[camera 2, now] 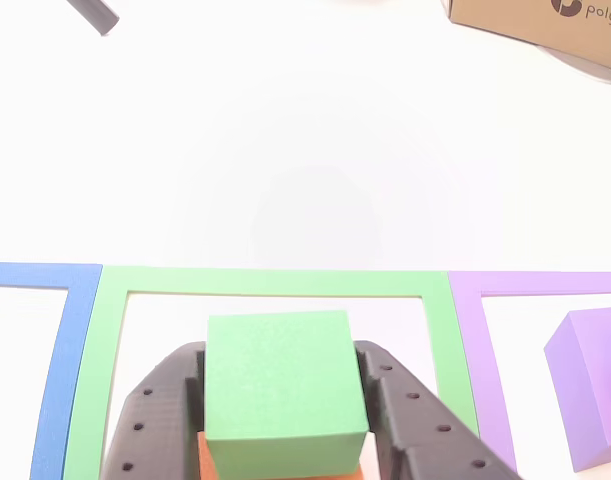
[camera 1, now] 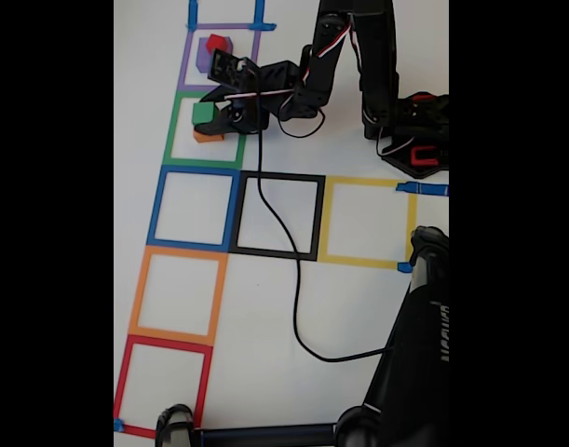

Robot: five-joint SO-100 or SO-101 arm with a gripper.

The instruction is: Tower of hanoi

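Note:
A green cube (camera 1: pixel 203 114) (camera 2: pixel 285 385) sits on top of an orange block (camera 1: pixel 208 137) (camera 2: pixel 210 462) inside the green tape square (camera 1: pixel 177 130) (camera 2: pixel 275 282). My gripper (camera 1: pixel 212 115) (camera 2: pixel 280 352) has a black finger pressed against each side of the green cube, shut on it. In the neighbouring purple tape square (camera 1: pixel 185 65) (camera 2: pixel 465 292) stands a purple cube (camera 1: pixel 204 60) (camera 2: pixel 590 385), and the fixed view shows a small red cube (camera 1: pixel 216 42) on top of it.
Blue (camera 1: pixel 155 209), black (camera 1: pixel 277 175), yellow (camera 1: pixel 363 182), orange (camera 1: pixel 172 251) and red (camera 1: pixel 163 343) tape squares mark the white table. A black cable (camera 1: pixel 298 307) trails across it. A black stand (camera 1: pixel 419 345) rises at lower right. A cardboard box (camera 2: pixel 545 20) lies beyond the squares.

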